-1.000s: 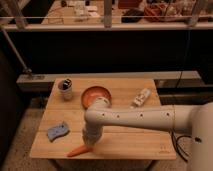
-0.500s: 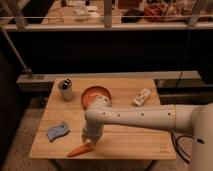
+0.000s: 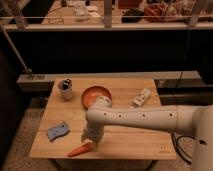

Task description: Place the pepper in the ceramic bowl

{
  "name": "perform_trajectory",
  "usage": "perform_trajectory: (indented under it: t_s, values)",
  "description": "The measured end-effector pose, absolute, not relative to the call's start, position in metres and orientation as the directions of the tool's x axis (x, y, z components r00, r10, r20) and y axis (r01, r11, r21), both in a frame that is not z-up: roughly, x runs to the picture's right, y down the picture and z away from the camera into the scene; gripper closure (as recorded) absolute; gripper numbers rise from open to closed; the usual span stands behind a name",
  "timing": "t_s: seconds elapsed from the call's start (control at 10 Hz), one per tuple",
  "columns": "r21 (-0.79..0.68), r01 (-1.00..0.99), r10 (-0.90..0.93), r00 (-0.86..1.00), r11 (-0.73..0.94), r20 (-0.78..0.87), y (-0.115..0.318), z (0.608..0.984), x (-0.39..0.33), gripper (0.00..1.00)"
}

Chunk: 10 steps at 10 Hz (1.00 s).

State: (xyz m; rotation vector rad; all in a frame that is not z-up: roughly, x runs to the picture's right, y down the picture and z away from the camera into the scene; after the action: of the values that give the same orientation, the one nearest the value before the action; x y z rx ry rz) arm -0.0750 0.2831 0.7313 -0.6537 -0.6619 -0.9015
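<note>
The pepper [image 3: 79,150], slim and orange-red, lies on the wooden table [image 3: 135,142] near its front edge, left of centre, with its point toward the left. My gripper [image 3: 90,142] hangs at the end of the white arm [image 3: 140,119], directly over the pepper's thick right end and down at its level. The ceramic bowl [image 3: 95,94], orange with a paler rim, sits at the back middle of the table, partly covered by the arm's wrist.
A small grey-white cup [image 3: 65,89] with dark contents stands at the back left. A blue wavy sponge [image 3: 58,131] lies front left. A pale small object [image 3: 141,97] rests at the back right. A dark railing and shelf run behind the table.
</note>
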Motion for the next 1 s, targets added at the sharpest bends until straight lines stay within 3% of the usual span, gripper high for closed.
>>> perform_trajectory:
  t_s: [0.3,0.7,0.8,1.0]
  values:
    - [-0.219,0.861,-0.481,0.448,0.459,0.754,0.287,0.74,-0.078,0.55]
    - [-0.213,0.866,-0.488,0.44,0.451,0.754,0.287,0.731,-0.076,0.85]
    - [-0.215,0.866,-0.488,0.441,0.452,0.753,0.285,0.727,-0.076,0.85]
    - [-0.208,0.869,-0.495,0.435,0.449,0.752,0.279,0.733,-0.072,0.68]
